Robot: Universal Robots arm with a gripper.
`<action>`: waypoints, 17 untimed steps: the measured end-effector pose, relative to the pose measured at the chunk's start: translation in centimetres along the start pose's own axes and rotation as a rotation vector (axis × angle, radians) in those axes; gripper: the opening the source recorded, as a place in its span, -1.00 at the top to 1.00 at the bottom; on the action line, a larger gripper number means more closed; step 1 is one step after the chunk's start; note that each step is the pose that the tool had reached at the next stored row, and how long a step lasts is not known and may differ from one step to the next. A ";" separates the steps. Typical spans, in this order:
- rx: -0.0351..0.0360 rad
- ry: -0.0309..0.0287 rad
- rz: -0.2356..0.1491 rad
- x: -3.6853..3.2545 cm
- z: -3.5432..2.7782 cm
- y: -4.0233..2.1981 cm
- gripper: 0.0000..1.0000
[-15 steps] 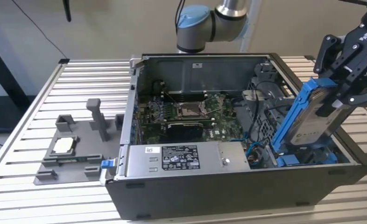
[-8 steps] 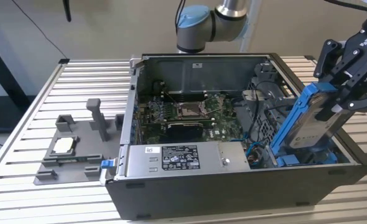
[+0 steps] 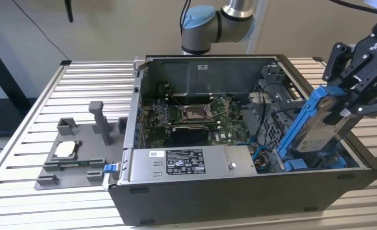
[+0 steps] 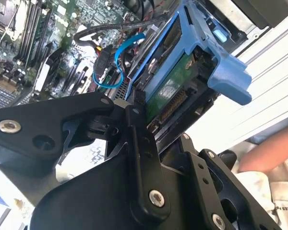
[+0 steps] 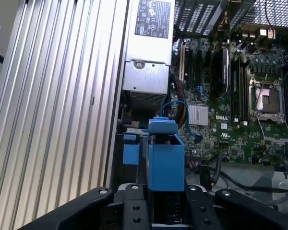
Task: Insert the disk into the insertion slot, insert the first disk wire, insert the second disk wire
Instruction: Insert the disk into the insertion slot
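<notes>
My gripper (image 3: 347,106) is shut on the upper end of the disk (image 3: 318,128), a grey drive in a bright blue carrier. The disk stands steeply tilted at the exterior view's right. Its lower end reaches into the insertion slot (image 3: 300,165), the bay with blue tabs at the case's front right corner. In the second wrist view the disk's green board (image 4: 170,93) and connector edge show between the black fingers (image 4: 139,143). The first wrist view looks down along the blue carrier (image 5: 165,163) into the case. A blue wire (image 4: 118,60) and a black wire (image 4: 102,64) lie loose beside the bay.
The open computer case (image 3: 240,191) lies on a slatted metal table (image 3: 60,96). Inside are the motherboard (image 3: 195,115) and a silver power-supply box (image 3: 182,163). A grey fixture (image 3: 73,153) stands at the exterior view's left. What looks like a person's arm (image 4: 271,149) is beside the case.
</notes>
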State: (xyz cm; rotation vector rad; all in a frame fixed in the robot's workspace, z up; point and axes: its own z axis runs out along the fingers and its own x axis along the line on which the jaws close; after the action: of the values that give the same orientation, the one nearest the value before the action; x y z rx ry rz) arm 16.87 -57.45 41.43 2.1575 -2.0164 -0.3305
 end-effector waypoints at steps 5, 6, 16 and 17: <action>0.0006 -0.0059 -0.002 0.08 0.64 -0.22 0.36; 0.0008 -0.0076 -0.003 0.14 0.70 -0.23 0.36; 0.0010 -0.0119 -0.004 0.16 -0.12 0.01 0.36; 0.0010 -0.0124 -0.004 0.16 -0.24 0.04 0.36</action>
State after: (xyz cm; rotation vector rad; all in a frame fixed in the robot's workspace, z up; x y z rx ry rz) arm 16.90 -57.62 41.66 2.1656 -2.0196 -0.3443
